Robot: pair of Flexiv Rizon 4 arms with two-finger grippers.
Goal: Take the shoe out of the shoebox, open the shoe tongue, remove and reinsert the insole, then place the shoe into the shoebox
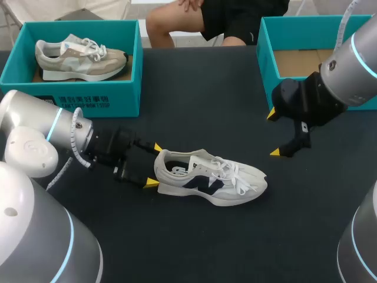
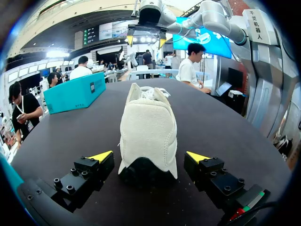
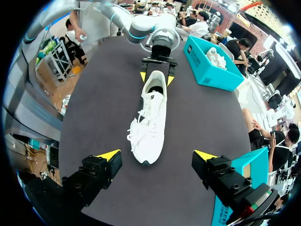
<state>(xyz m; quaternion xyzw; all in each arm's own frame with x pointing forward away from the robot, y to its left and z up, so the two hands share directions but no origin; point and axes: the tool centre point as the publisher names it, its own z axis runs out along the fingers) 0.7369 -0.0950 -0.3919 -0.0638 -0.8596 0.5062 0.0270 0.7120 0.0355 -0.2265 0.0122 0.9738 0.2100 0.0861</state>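
Observation:
A white shoe (image 1: 209, 177) with a dark side logo and loose laces lies on the black table, toe pointing right. My left gripper (image 1: 155, 164) is open, its yellow tips either side of the heel (image 2: 148, 141) without pressing it. My right gripper (image 1: 274, 133) hangs open above the table, right of the toe; from its wrist the shoe (image 3: 150, 117) lies ahead of the gripper (image 3: 157, 157), toe nearest. The empty teal shoebox (image 1: 277, 38) stands at the back right, behind the right arm.
A second teal box (image 1: 76, 94) at the back left holds a beige and grey shoe (image 1: 79, 58). Bare black table (image 1: 206, 247) lies in front of the white shoe and between the two boxes.

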